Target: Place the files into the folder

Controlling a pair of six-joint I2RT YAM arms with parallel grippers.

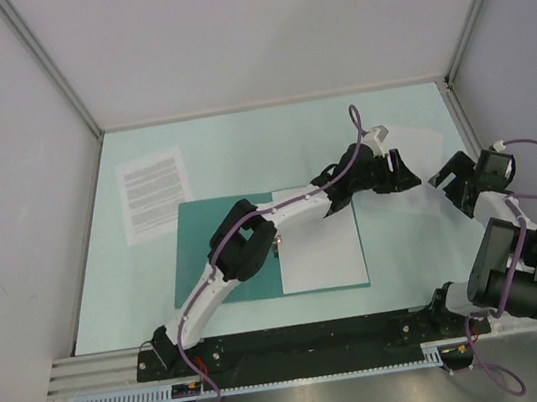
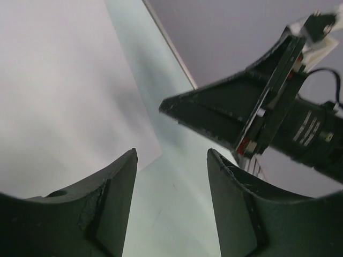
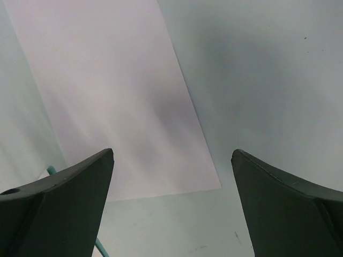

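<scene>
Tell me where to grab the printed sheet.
Pinch the printed sheet at its free left edge, coming in low from the left with the left end effector. It lies flat and thin, so probably only an edge gives purchase.

Soft even light; wrist views slightly blurred.

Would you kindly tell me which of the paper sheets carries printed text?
The sheet at the table's far left, near a corner of the folder; the sheet at far right looks blank.
</scene>
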